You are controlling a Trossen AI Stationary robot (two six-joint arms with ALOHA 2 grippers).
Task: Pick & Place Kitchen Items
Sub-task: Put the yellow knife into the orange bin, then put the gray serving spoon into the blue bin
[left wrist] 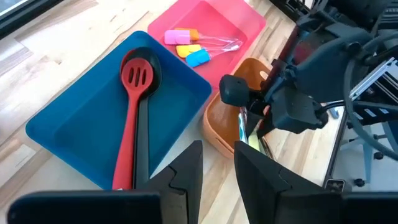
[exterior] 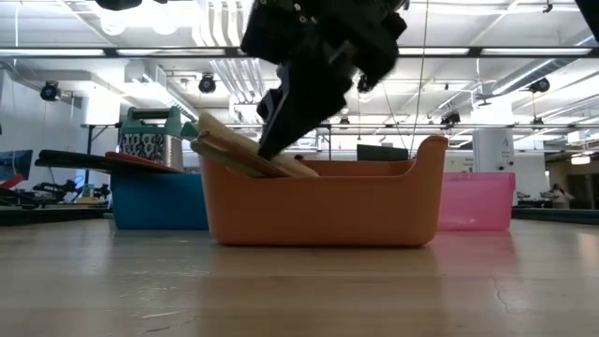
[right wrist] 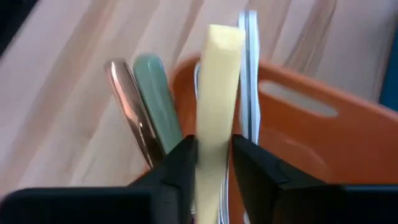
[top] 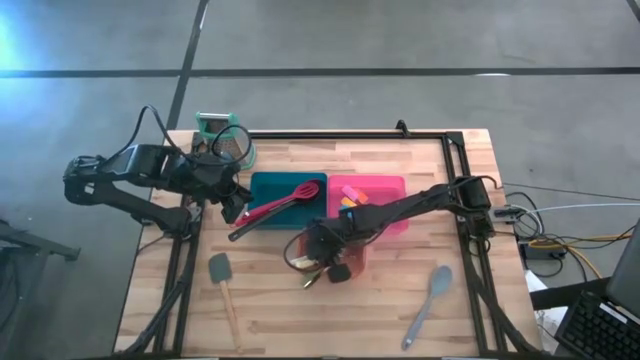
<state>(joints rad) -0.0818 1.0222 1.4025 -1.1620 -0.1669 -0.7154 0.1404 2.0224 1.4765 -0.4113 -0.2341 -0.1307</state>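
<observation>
The right gripper (right wrist: 212, 163) pinched a yellow-handled knife (right wrist: 217, 93) over the orange tray (right wrist: 323, 134), so letting go seemed next, while the left gripper (left wrist: 217, 171) waited nearly closed, empty, by the blue tray (left wrist: 74, 118).

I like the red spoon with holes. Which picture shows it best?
The left wrist view: the red spoon is left of centre in it, its slots clear, lying in the blue tray. The high view shows it whole but tiny. The low view shows only a thin red edge. The right wrist view misses it.

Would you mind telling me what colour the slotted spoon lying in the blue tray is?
Red; the slotted spoon shows best in the left wrist view.
</observation>
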